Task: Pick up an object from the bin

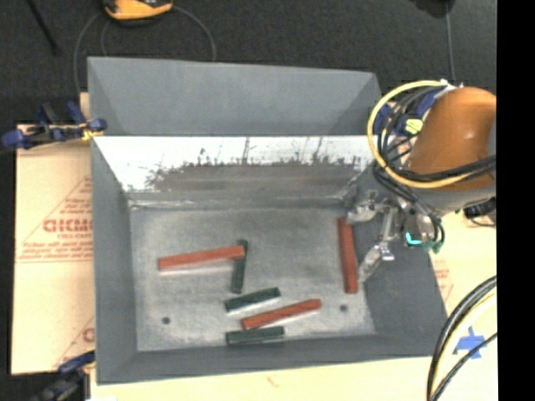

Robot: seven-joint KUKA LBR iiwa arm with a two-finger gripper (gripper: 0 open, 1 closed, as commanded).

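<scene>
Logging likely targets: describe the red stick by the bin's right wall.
A long, thin red rectangular stick, matte, perhaps plastic. It lies flat on the grey metal bin's floor, lengthwise along the right wall's foot, clear of the other red and green sticks. The end effector hangs just right of it; contact is unclear.

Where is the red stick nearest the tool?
In the camera view, the red stick lies along the right side of the bin, running front to back, just left of the tool.

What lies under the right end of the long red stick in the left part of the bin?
A short dark green stick passes under that end of the red stick; its tip shows beyond, the crossing part is covered. Elsewhere it rests on the bin floor.
</scene>
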